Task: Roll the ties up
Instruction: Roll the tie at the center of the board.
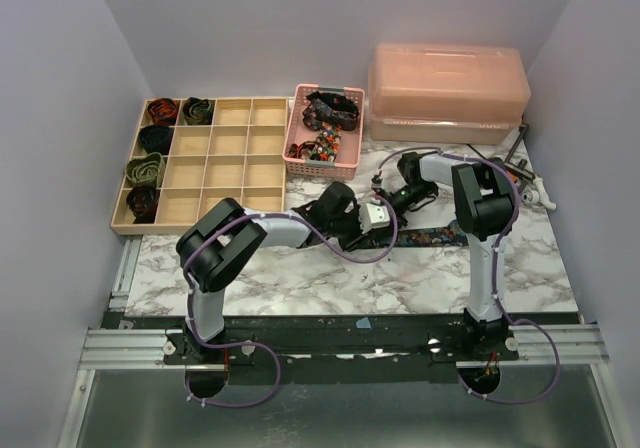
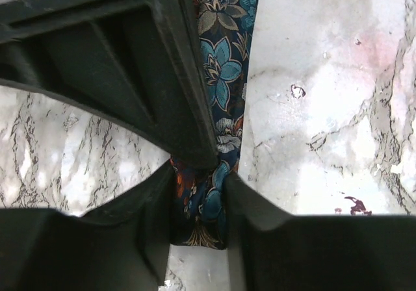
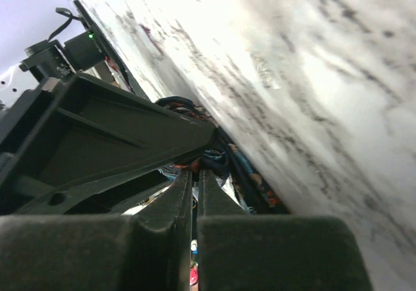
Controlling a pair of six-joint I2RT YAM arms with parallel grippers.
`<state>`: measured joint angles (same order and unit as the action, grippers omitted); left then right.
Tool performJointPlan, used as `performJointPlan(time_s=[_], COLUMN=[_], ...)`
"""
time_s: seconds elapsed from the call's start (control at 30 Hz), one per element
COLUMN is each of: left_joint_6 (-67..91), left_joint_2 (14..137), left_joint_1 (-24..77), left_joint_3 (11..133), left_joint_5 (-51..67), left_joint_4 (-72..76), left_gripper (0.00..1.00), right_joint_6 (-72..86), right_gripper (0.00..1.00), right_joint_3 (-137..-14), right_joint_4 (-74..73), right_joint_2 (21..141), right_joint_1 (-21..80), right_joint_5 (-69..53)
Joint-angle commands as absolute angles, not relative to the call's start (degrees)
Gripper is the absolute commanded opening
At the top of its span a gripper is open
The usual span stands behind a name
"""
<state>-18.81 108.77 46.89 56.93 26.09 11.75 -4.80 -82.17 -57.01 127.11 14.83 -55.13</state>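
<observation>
**knot_newbie:** What was the setup like, and how did that tie handle?

**me:** White-walled booth with a marble-look worktop (image 1: 300,278). The floral tie (image 1: 440,236) lay flat on it as a long strip, between my two arms. At the back left there was a wooden tray (image 1: 225,173) with the coiled ties (image 1: 163,111) sitting in its left-hand compartments, and a pink basket (image 1: 296,153) beside it held more loose ones.

My left hand (image 2: 198,197) was partly open and opening at the floral tie, with the cloth of the narrow strip bunched between the fingers. My right hand (image 3: 195,187) was down low at the cloth with its fingers almost together. Honestly, I couldn't tell whether any fabric was caught between them.

**knot_newbie:** So, easy to roll?

**me:** I'd guess not. It looked light, limp and probably a bit slick, with no stiffness at all, so it would sag and slide rather than stay where I put it. I reckoned the place to take hold was right at one end, across the width, so the first turn would start tight. The other hand could then pin the strip close by. If I grabbed too far along, I figured the coil would go loose and spring open.
</observation>
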Motion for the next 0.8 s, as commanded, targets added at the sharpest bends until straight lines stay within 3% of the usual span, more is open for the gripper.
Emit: performJointPlan(time_s=[0.0,0.07,0.3,0.77], left_joint_6=[-17.76,-16.67,-11.1,-9.64], left_joint_2=[112.53,111.35,104.23,114.3], left_joint_1=[46.73,46.1,41.62,42.64], left_joint_3=[55.91,54.41,43.45,41.99], left_joint_5=[21.82,23.58,36.08,40.52], left_joint_4=[3.44,6.42,29.71,50.24], left_gripper=[0.41,0.51,0.69,0.64], right_joint_6=[-8.5,-9.09,-11.81,-15.0], right_gripper=[0.01,0.01,0.01,0.01], right_joint_3=[-79.87,-79.12,-77.65,-80.57], right_joint_4=[-53.79,-52.67,-49.28,-52.25], right_joint_2=[131.76,131.66,132.44,138.17], right_joint_1=[16.0,15.83,14.16,10.9], right_joint_5=[-44.71,-41.86,-36.41,-39.99])
